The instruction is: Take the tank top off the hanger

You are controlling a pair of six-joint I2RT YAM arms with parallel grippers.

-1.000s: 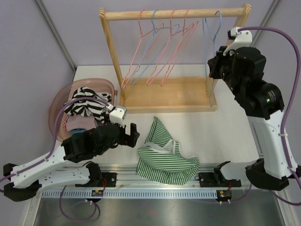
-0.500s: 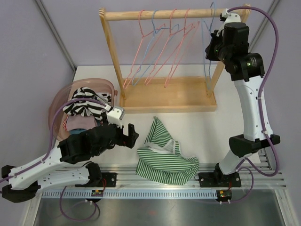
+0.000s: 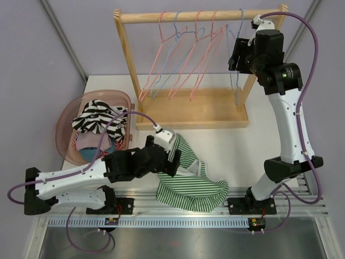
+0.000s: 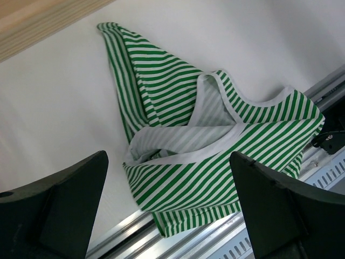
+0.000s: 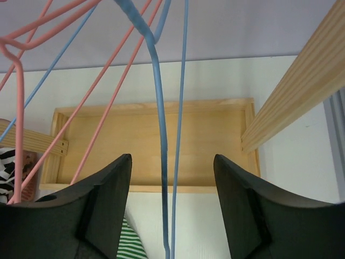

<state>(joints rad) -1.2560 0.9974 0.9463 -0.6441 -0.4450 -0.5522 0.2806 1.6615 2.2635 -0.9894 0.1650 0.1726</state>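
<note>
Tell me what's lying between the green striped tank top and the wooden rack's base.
Nothing, only bare white table; the left wrist view shows that strip between the tank top and the rack base.

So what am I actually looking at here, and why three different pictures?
Two robot arms are bolted at the table's near edge. The wide picture looks down from above; the other two come from a camera on each wrist. The green striped tank top lies crumpled on the table, off any hanger. The left tool hovers open over it, holding nothing. The right tool is up at the wooden rack, open, a blue hanger's wires showing between its fingers. A pink basket holds more striped clothes.
</note>
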